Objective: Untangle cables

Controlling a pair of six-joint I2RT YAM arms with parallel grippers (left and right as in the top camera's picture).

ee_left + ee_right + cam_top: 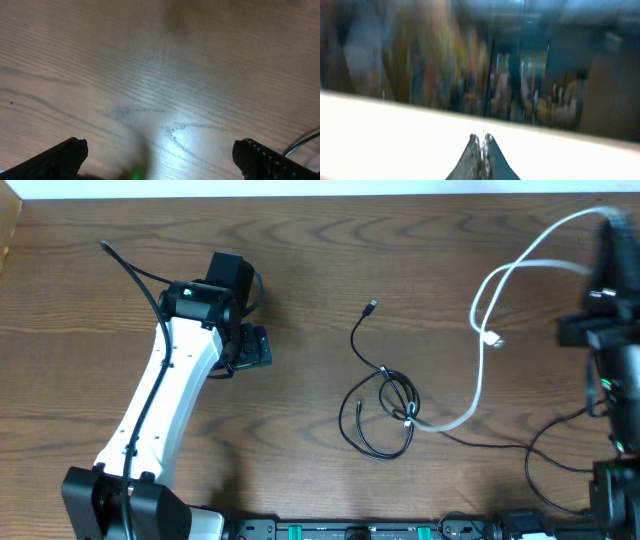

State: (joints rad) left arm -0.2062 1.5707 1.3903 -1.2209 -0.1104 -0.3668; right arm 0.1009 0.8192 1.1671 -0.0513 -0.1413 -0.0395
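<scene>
The black cable (406, 404) lies loosely coiled mid-tabletop (300, 240), its loops crossing the low end of the white cable (479, 385), which curves up toward the blurred right arm (612, 320). The right jaws are closed, tips together. The left jaws stand wide open above the wood, well apart from both cables.

You face what looks like a robotics lab bench, wood-grain table (320, 240), white robot arm (165, 400) based at its near edge, blurred cluttered room (520, 80) beyond
</scene>
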